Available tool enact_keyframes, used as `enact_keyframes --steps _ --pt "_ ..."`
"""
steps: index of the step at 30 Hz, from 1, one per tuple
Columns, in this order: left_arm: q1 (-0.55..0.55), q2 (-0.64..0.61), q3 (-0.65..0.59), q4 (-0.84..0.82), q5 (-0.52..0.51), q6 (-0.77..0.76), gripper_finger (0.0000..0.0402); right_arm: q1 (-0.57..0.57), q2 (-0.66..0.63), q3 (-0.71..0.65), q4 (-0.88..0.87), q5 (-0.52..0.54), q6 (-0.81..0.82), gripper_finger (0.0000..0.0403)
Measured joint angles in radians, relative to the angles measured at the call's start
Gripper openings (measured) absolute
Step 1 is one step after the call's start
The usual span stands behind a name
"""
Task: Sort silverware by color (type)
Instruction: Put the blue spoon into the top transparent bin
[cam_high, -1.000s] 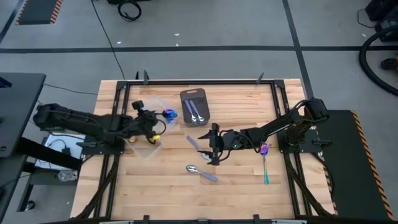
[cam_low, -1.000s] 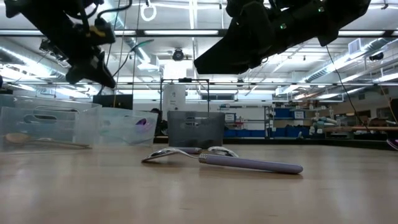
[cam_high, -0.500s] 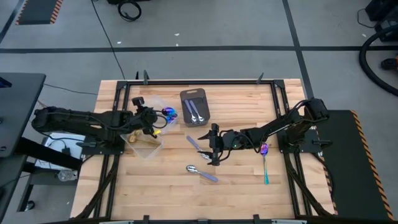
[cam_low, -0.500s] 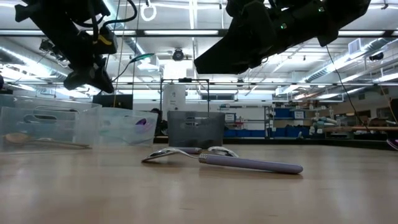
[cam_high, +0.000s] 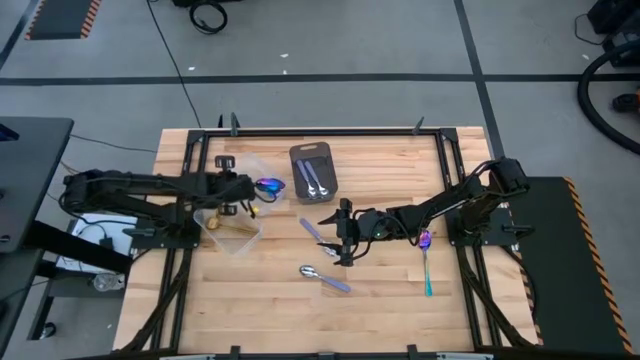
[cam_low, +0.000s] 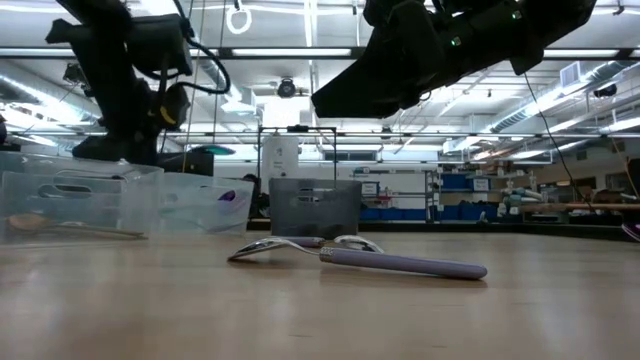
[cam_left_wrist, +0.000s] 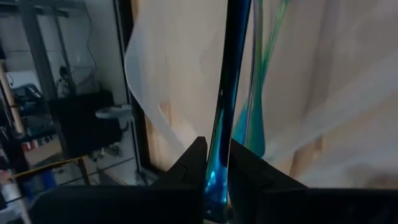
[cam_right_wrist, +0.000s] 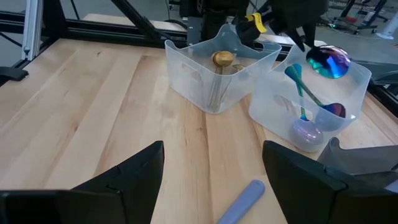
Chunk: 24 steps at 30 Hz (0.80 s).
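Observation:
My left gripper (cam_high: 243, 190) is shut on an iridescent spoon whose purple-blue bowl (cam_right_wrist: 328, 61) hangs over the far clear tub (cam_right_wrist: 348, 93). That tub holds two more iridescent spoons (cam_right_wrist: 305, 127). The near clear tub (cam_high: 232, 228) holds a gold spoon (cam_right_wrist: 221, 60). My right gripper (cam_high: 344, 240) stands open above the table's middle, beside a lavender-handled spoon (cam_high: 312, 228). A second lavender-handled spoon (cam_low: 360, 256) lies nearer the front. Another iridescent spoon (cam_high: 426, 258) lies on the table under the right arm. Silver spoons (cam_high: 314, 178) lie in the dark tray (cam_high: 325, 155). My left gripper pinches the spoon's teal handle (cam_left_wrist: 219, 167) between its two fingers. The handle runs straight out along the fingers, which slant down from the table's left side. The spoon is lifted clear, its bowl end lowest, above the far tub.
The two clear tubs stand side by side at the left, the dark tray just right of them at the back. Black frame rails (cam_high: 300, 132) run along the table's edges. Bare wood lies at the front left and front right.
My left gripper has swung toward the far tub and come down, rolling its wrist. The iridescent spoon has dropped with it, from high above the tubs to just over the far tub. The right arm has kept still.

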Motion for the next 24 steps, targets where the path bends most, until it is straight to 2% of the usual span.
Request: enact_keyframes --steps 11,20,24 --pt "0.031 0.006 0.009 -0.065 0.015 0.246 0.0046 0.001 0.0 0.0 -0.002 -0.004 0.0 0.0281" --pt "0.046 0.006 0.009 -0.038 0.014 0.305 0.0046 0.001 0.0 0.0 -0.005 -0.003 0.0 0.0281" --pt "0.046 0.038 0.008 0.038 0.013 0.302 0.0046 0.001 0.0 0.0 0.005 -0.003 -0.005 0.0281"
